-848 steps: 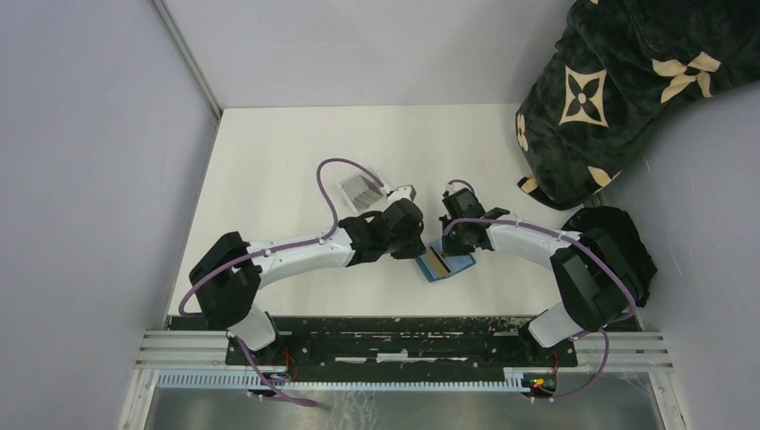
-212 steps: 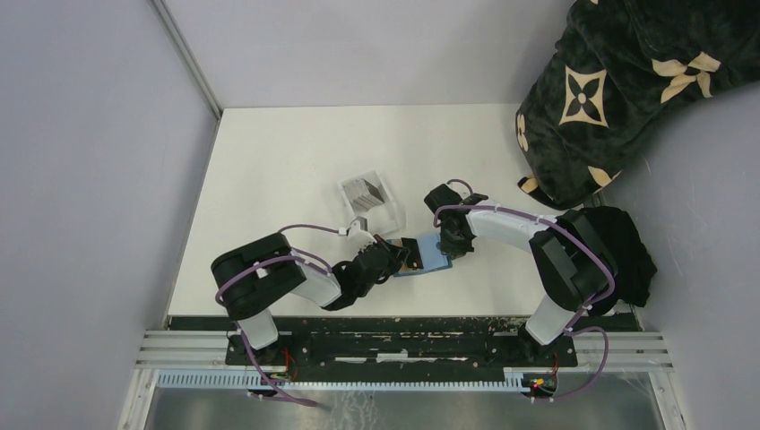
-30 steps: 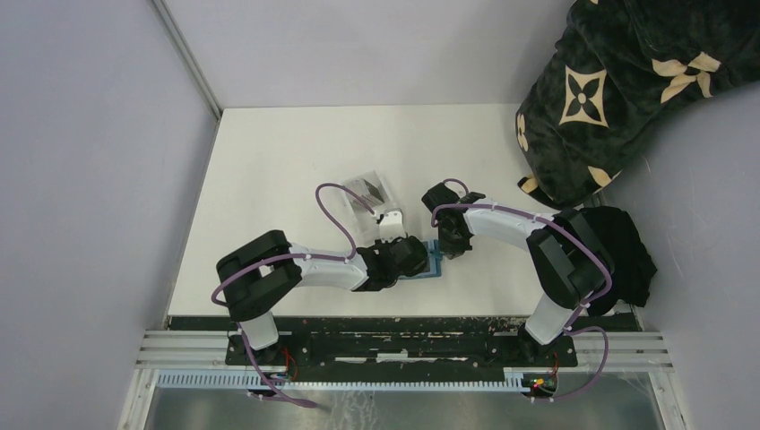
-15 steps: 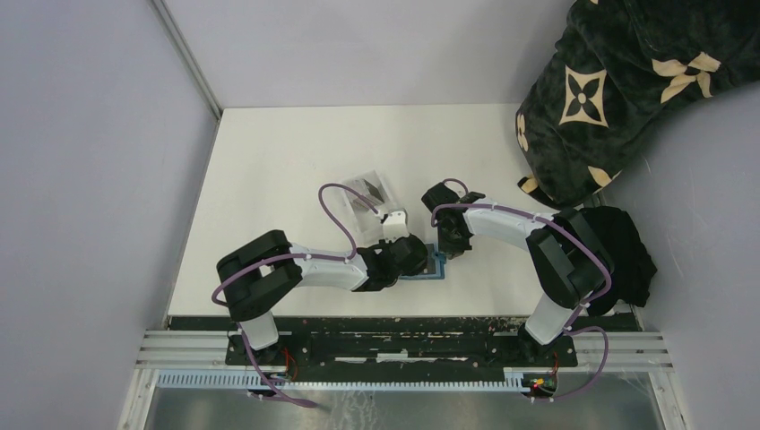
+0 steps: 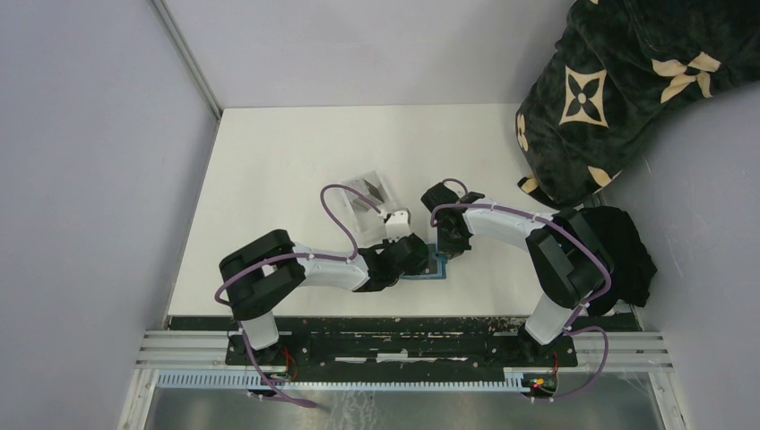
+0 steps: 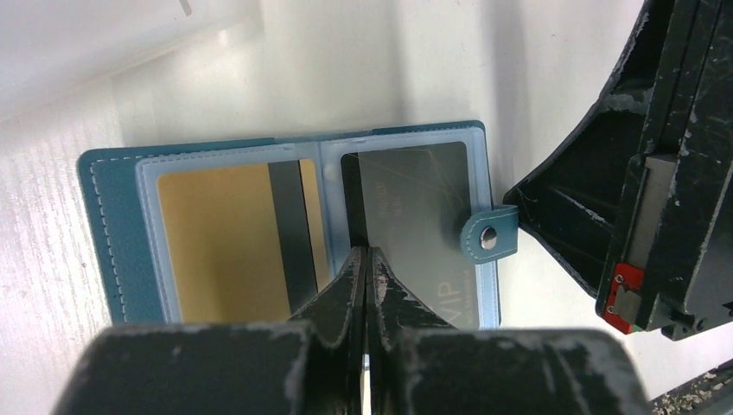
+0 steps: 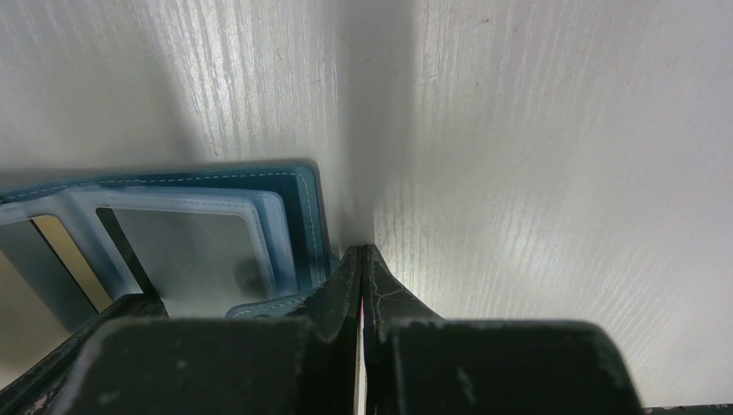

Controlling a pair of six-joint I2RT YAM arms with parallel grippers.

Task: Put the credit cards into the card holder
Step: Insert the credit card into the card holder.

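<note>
Both closed — left claw (image 6: 364, 255) over card holder (image 6: 105, 226), right claw (image 7: 362, 252) at its edge.

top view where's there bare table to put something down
Open: the table left of the clear tray up to the wall, and the far strip toward the patterned fabric. Crowded: centre-front, where left gripper and right gripper meet at the card holder.

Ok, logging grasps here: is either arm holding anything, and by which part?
Cannot be told. The left gripper has its fingers shut over the grey card in the card holder; the right gripper is shut at its edge.
</note>
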